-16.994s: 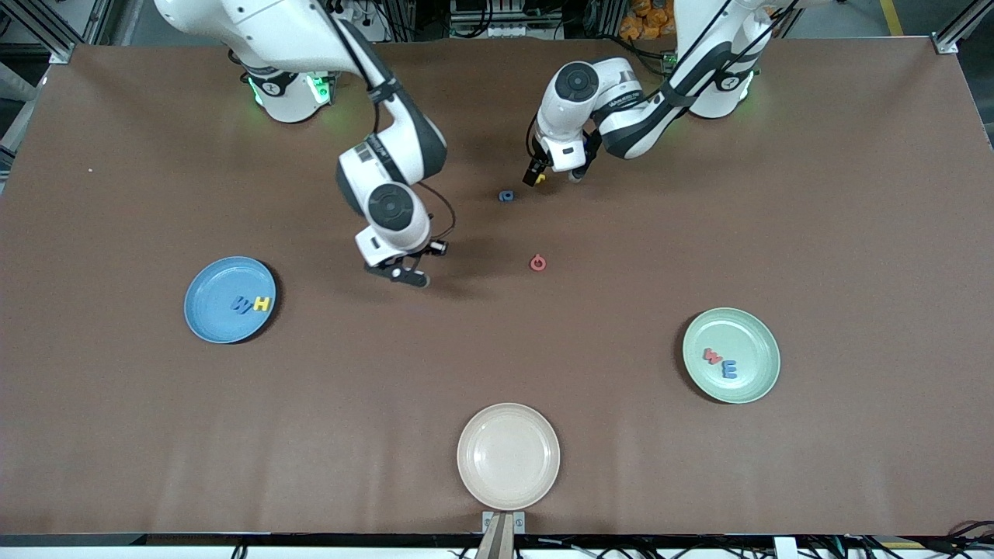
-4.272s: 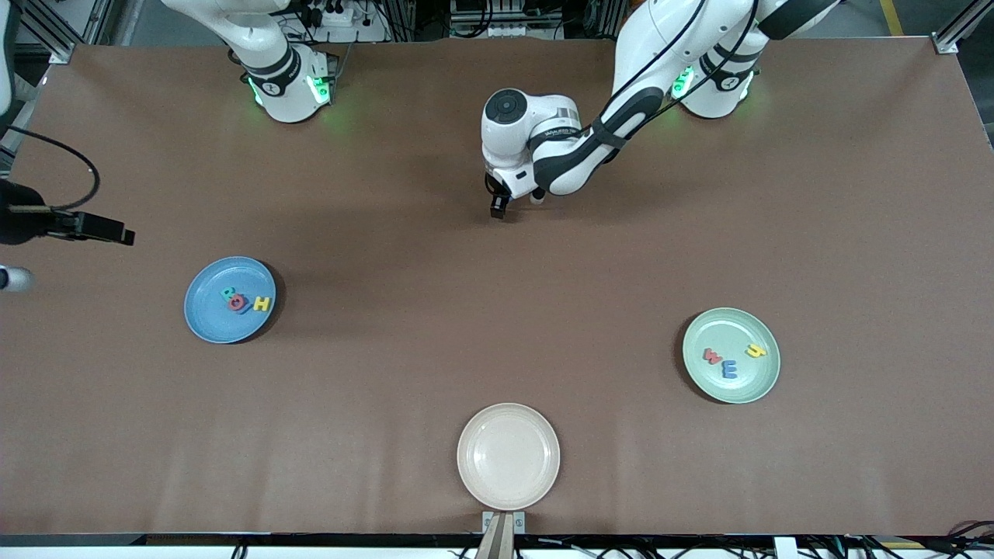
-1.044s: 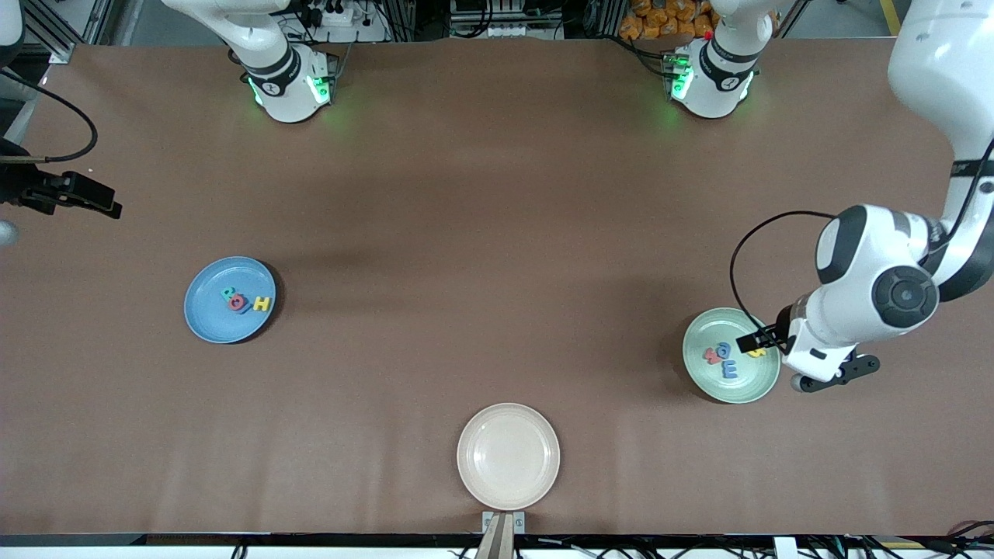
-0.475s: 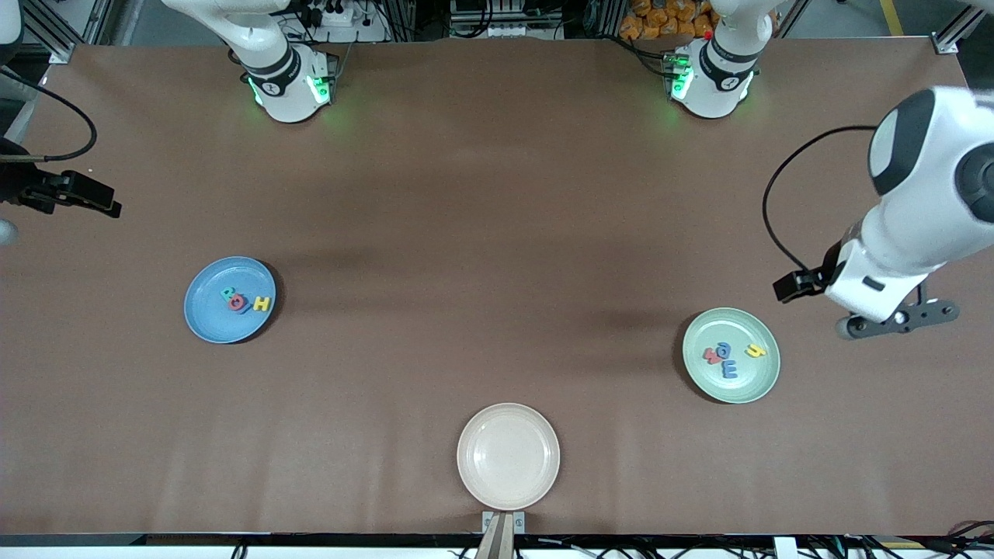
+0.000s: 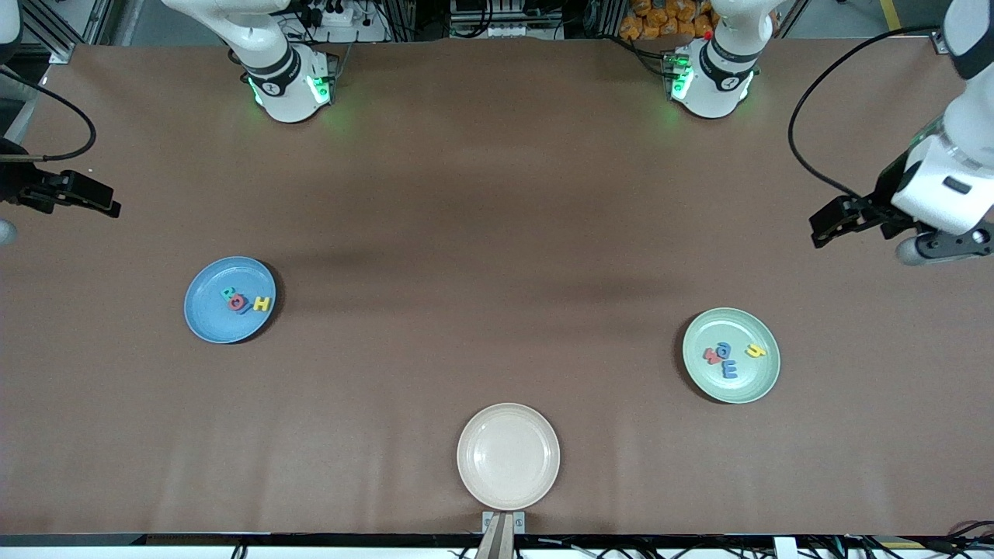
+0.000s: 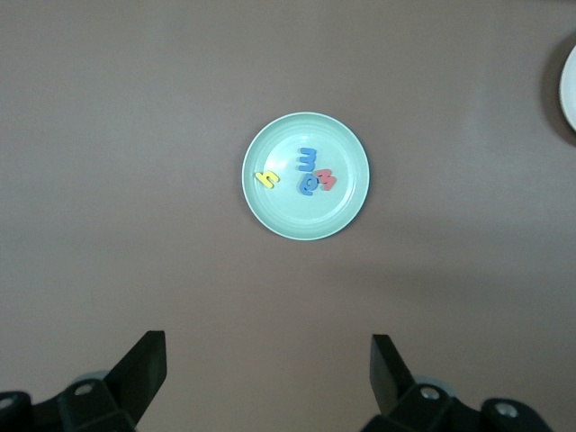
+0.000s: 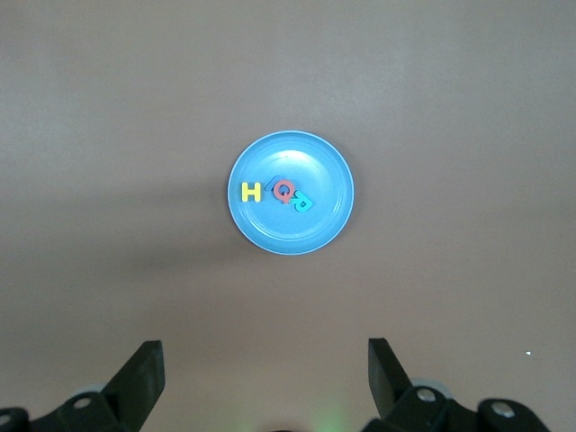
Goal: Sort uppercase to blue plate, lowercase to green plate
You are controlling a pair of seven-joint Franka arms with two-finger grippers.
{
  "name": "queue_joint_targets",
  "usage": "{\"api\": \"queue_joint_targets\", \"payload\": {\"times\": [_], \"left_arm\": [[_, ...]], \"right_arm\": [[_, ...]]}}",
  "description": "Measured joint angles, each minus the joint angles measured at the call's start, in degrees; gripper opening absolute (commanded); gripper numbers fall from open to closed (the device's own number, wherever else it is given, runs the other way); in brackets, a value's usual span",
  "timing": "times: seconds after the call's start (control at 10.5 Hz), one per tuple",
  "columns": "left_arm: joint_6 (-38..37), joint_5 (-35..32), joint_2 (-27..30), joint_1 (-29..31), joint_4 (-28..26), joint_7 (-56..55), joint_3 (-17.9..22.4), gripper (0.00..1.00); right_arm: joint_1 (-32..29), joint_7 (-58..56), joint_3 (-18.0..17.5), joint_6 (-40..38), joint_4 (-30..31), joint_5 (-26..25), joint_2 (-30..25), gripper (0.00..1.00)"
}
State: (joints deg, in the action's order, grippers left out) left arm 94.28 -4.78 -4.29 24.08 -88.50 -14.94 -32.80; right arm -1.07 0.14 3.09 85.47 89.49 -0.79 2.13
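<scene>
Since a sec ago, left gripper [image 5: 862, 229] is pulling up & away from green plate [image 5: 765, 388], now over bare table toward left arm's end; jaws spread, empty. Right gripper [image 5: 54, 194] is waiting at right arm's end, jaws spread too. All lowercase [image 5: 726, 357] are lying in green plate, all uppercase [image 5: 245, 300] in blue plate [image 5: 206, 322]; sorting looks done. Retreat tip: be keeping high, not dragging cable over plates. Wrist views are showing most letters clearly; front view alone is showing cream plate [image 5: 508, 456] whole, empty.

Four uppercase letters [image 5: 245, 301] clustered on blue plate [image 5: 210, 322], four lowercase letters [image 5: 730, 358] on green plate [image 5: 745, 388]
</scene>
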Motion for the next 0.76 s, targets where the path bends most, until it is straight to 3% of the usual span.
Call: {"api": "queue_joint_targets", "payload": {"times": [0.19,0.28,0.47,0.57,0.76], "left_arm": [[-0.74,0.19,0.04,-0.8,-0.04,0.38,1.09,1.0],[-1.16,0.19,0.3,-4.55,-0.03,0.39,4.92,1.0],[-1.89,0.24,1.17,-15.52,-0.03,1.04,16.33,1.0],[-2.08,0.25,1.53,-17.48,-0.03,2.57,18.65,1.0],[-3.13,0.26,1.84,-18.45,-0.03,4.06,19.53,1.0]], "right_arm": [[-0.02,0.0,0.06,0.0,0.0,0.0,0.0,1.0],[-0.02,0.0,0.08,0.0,0.0,0.0,0.0,1.0],[-0.02,0.0,0.06,0.0,0.0,0.01,0.0,1.0],[-0.02,0.0,0.01,0.0,0.0,0.01,0.0,1.0],[-0.02,0.0,-0.01,0.0,0.0,0.02,0.0,1.0]]}}
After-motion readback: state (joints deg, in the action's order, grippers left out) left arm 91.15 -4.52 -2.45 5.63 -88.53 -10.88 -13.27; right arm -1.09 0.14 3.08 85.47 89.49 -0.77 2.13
